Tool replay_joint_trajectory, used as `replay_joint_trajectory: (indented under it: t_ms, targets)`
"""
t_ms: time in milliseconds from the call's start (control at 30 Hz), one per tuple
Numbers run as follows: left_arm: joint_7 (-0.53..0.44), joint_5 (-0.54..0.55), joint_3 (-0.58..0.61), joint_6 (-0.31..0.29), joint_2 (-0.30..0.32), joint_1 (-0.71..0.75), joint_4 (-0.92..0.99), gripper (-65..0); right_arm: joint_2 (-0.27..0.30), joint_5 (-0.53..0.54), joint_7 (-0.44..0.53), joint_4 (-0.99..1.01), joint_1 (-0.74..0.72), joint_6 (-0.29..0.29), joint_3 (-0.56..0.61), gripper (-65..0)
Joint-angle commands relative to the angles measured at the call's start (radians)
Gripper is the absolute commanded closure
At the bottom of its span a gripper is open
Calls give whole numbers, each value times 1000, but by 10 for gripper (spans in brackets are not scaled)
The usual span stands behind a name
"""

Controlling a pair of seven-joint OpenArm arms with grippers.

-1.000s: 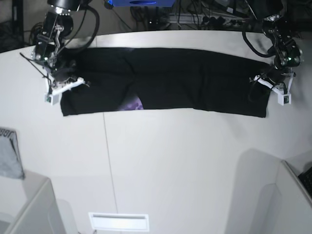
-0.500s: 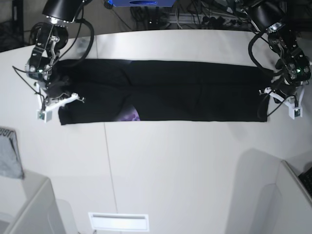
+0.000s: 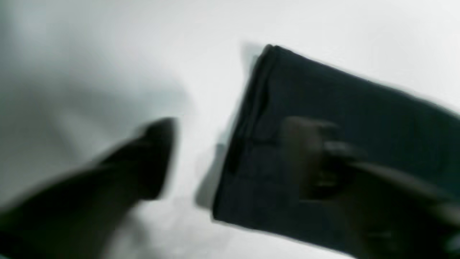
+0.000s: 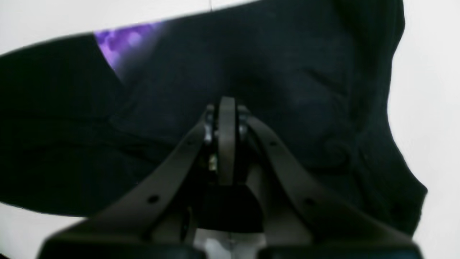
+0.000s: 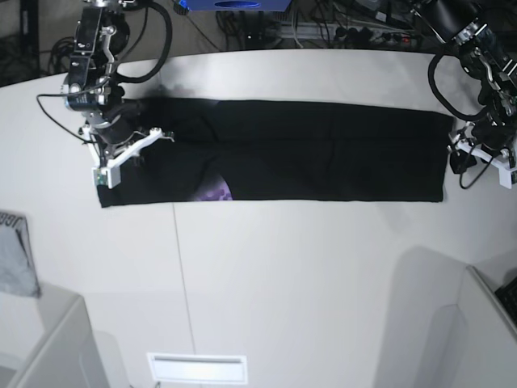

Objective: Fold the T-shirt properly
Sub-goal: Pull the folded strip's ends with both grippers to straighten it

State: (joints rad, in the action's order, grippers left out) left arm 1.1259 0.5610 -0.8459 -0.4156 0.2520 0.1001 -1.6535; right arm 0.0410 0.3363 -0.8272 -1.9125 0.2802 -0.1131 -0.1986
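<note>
T-shirt [image 5: 275, 149] lies flat as a long black band across the far half of the counter [image 5: 307, 275], parallel to the far edge, a sliver of purple print [image 5: 215, 192] showing at its near edge. Right gripper [image 4: 221, 108] — fingers pressed together, nothing between — sits over the shirt's end. Left gripper [image 3: 230, 151] — fingers spread, blurred, straddling the other end's edge.
</note>
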Motion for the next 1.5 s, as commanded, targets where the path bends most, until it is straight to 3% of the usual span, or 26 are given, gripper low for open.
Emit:
replay_joint_trajectory:
  t_ms: [0,67,167,333,500,600,800,833,1133,1333,1467]
  targets:
    - [-25,46,-3,2,25,2,11,-645,4,11,24,-20,-11,0,4,0]
    - [-74,95,4,2,34,10,59,-650,4,11,24,-20,-9,0,12,0]
    - [-137,78,66,2,36,13,125,-650,3,11,22,-20,-5,0,12,0]
    - [-214,15,165,2,31,13,207,-586,3,11,22,-25,11,0,12,0]
    - [-228,9,196,2,30,13,264,-527,3,11,24,-26,18,0,8,0]
    - [-229,9,190,2,30,10,299,-411,3,11,29,-26,26,0,6,0]
    - [-232,8,187,2,34,7,358,-20,1,14,32,-37,41,0,1,0]
    - [-234,8,185,2,34,3,368,0,-5,27,32,-41,46,0,1,0]
    - [-317,12,182,2,122,11,379,0,-10,355,24,-41,77,-1,-123,0]
    - [-317,11,56,2,134,13,373,0,26,412,24,-43,87,-1,-152,0]
    - [-317,12,44,2,129,68,227,0,26,410,27,-43,93,-1,-154,0]
